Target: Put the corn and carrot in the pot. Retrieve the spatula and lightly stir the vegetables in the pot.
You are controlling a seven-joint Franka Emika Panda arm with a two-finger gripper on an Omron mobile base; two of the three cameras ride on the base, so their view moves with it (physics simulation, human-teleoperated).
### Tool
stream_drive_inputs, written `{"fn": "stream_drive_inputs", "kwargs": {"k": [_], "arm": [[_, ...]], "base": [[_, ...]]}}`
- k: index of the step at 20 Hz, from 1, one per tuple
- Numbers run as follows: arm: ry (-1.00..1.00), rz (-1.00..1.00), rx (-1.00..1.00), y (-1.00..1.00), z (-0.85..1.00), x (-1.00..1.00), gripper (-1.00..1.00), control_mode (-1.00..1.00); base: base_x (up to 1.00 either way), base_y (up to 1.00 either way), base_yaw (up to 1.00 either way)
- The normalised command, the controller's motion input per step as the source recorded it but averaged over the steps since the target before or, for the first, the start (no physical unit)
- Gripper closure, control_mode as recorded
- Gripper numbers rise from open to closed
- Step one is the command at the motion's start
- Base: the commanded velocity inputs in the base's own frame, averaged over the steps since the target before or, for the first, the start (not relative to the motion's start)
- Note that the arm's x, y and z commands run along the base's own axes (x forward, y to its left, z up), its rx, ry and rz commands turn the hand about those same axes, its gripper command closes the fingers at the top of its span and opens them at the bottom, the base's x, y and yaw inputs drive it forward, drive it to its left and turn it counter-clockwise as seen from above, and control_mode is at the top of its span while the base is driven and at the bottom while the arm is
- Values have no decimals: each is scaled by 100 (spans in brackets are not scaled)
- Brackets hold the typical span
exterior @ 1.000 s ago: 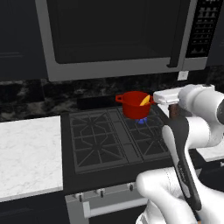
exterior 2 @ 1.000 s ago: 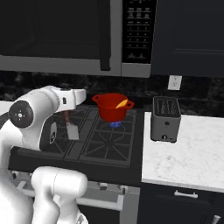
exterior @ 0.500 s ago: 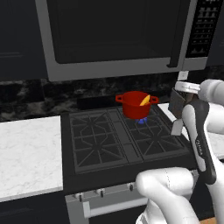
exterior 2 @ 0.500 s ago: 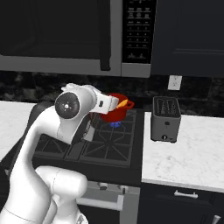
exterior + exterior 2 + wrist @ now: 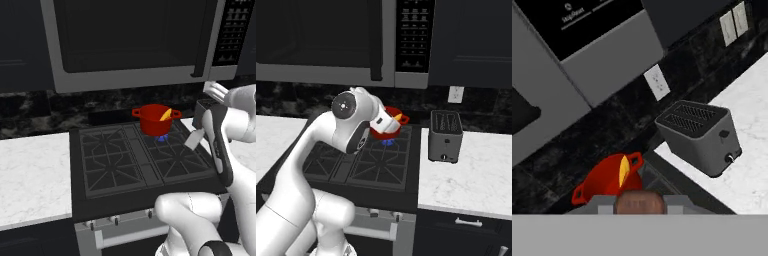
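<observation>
The jaws (image 5: 640,202) stand narrow, clamped on the spatula (image 5: 640,202), whose reddish-brown end shows as a rounded block between the two grey fingers (image 5: 604,205) at the bottom of the hand view. Just beyond that end, in the same view, sits the pot (image 5: 609,178), red and round, with a loop handle on each side; whether the spatula touches it cannot be told. A yellow-orange piece (image 5: 624,171) of the vegetables leans up inside the pot against its right rim. In the left base view the pot (image 5: 155,119) stands on the rear right burner of the stove (image 5: 135,160), a small blue flame under it, and the yellow piece (image 5: 165,115) tilts toward its right side. The hand is beside the pot on its right in that view, with a pale flat piece reaching down from it over the right grate. In the right base view the arm's hand covers part of the pot (image 5: 389,126). A grey toaster (image 5: 445,136) stands on the white bench (image 5: 471,172) to the right of the stove, well apart from the pot. A microwave (image 5: 135,40) hangs above the stove.
</observation>
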Motion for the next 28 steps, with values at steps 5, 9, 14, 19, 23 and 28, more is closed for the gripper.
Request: {"fn": "stream_drive_inputs", "kwargs": {"k": [5,9,14,19,23,28], "arm": [[0,-29,33,-26,-41,0,100,-100],[-8,-16,34,-29,-41,3,100,-100],[-20,-11,23,-6,-27,27,100,-100],[-31,-13,4,2,-11,46,100,-100],[-18,-15,0,0,-35,49,100,-100],[-19,-11,0,10,-28,27,100,-100]], "base": [[0,0,0],[0,0,0],[0,0,0],[0,0,0],[0,0,0],[0,0,0]]}}
